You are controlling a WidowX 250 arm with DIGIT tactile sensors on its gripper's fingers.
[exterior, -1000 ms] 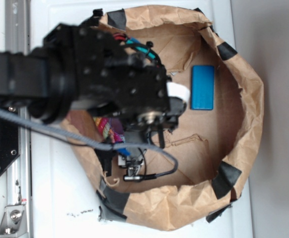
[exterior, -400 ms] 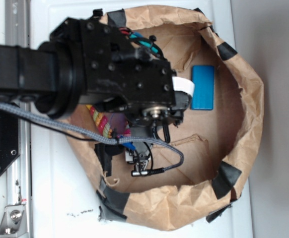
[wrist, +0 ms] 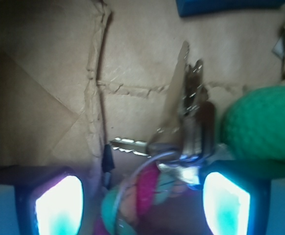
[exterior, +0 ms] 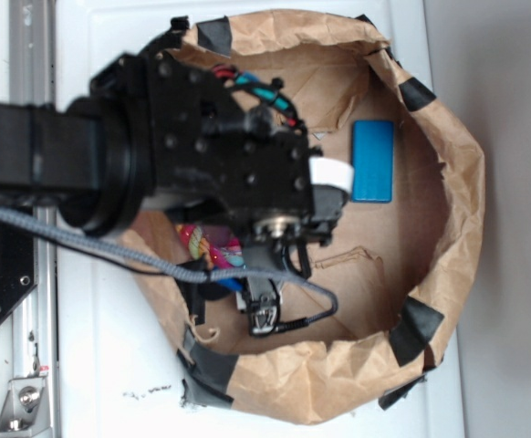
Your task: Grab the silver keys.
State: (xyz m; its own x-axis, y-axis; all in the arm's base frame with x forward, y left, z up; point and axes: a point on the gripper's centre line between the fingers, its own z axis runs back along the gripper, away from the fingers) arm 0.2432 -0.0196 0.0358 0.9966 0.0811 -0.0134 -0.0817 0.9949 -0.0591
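Since a second ago the arm has swung lower over the paper-lined bin [exterior: 448, 192], covering more of the rope toy [wrist: 142, 196]. Its claw [wrist: 142, 200] hangs spread, both pads apart, pinching nothing. Between them, nearer the right pad, the silver keys [wrist: 186, 122] lie fanned on cardboard beside the green ball [wrist: 262, 127]. Light, stiff and slick, they likely suit a pinch across the stacked blades. From outside, the arm hides them entirely.
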